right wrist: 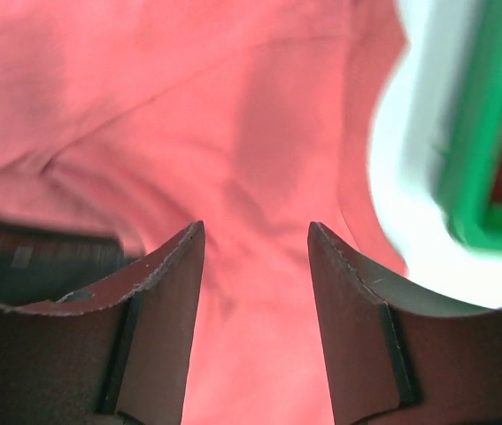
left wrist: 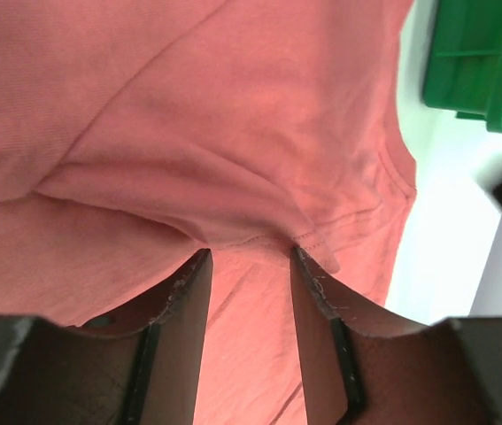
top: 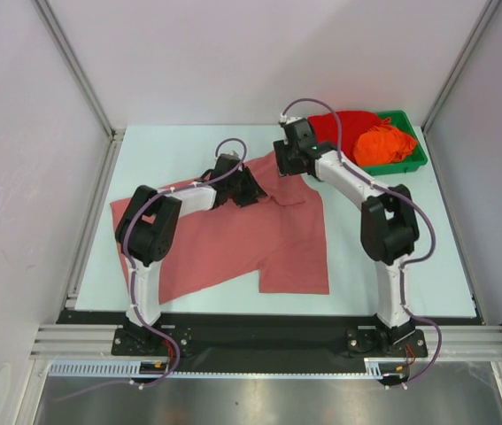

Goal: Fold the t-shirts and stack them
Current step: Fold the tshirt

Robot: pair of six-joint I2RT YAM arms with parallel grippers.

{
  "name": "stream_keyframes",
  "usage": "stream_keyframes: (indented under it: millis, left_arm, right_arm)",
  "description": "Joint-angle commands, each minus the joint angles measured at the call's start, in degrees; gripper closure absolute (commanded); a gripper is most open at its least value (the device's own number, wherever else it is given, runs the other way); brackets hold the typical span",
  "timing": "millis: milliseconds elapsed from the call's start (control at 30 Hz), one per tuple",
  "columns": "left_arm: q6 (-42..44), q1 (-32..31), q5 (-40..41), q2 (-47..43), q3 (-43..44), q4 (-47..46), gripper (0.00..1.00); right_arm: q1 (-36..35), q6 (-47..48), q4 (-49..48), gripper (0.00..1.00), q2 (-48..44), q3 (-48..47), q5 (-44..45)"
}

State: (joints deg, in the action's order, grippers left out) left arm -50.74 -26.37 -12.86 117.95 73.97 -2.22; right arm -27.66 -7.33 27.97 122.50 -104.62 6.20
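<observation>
The large salmon t-shirt (top: 251, 239) lies spread on the table, partly folded. My left gripper (top: 249, 188) is open low over its upper middle; in the left wrist view (left wrist: 249, 257) a folded hem lies at its fingertips. My right gripper (top: 284, 159) is open over the shirt's far edge; in the right wrist view (right wrist: 255, 232) only salmon cloth (right wrist: 233, 133) shows between the fingers. The bright red t-shirt (top: 343, 126) and the orange t-shirt (top: 383, 143) lie bunched in the green tray (top: 417, 161).
The green tray stands at the back right corner, close to my right gripper, and shows in the left wrist view (left wrist: 472, 62) and the right wrist view (right wrist: 476, 142). Bare table (top: 162, 159) lies left of the shirt. White walls enclose the table.
</observation>
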Motion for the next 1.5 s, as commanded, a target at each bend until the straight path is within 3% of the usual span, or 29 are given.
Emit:
stream_keyframes:
  millis: [0,333,433,767,1100,1367,1467]
  left_arm:
    - [1.87,-0.96,3.19,-0.09,3.81,4.59,0.53]
    - [3.63,-1.05,3.46,3.51,6.7,5.55,0.52]
    - [4.07,-1.05,4.25,3.95,7.67,5.56,0.59]
    - [6.26,-2.02,4.86,2.82,11.01,9.59,1.0]
    - [11.19,-2.28,9.34,-4.03,8.48,14.52,1.0]
    - [13.38,-2.19,8.38,-5.8,9.08,16.8,1.0]
    - [13.56,-2.19,7.76,-5.63,9.08,18.64,0.93]
  right_arm:
    - [0.15,-1.8,-2.03,0.44,-8.49,5.72,1.98]
    - [0.33,-4.71,-5.2,0.44,-21.59,24.19,0.13]
    - [0.41,-5.06,-5.82,0.44,-23.35,27.79,0.75]
    - [0.41,-5.32,-6.17,0.44,-22.92,29.56,1.01]
    - [0.5,-6.2,-5.91,0.44,-21.95,30.17,0.66]
    - [0.59,-6.2,-6.43,0.44,-21.16,30.88,0.57]
    - [0.68,-6.03,-6.43,0.44,-20.98,31.32,0.75]
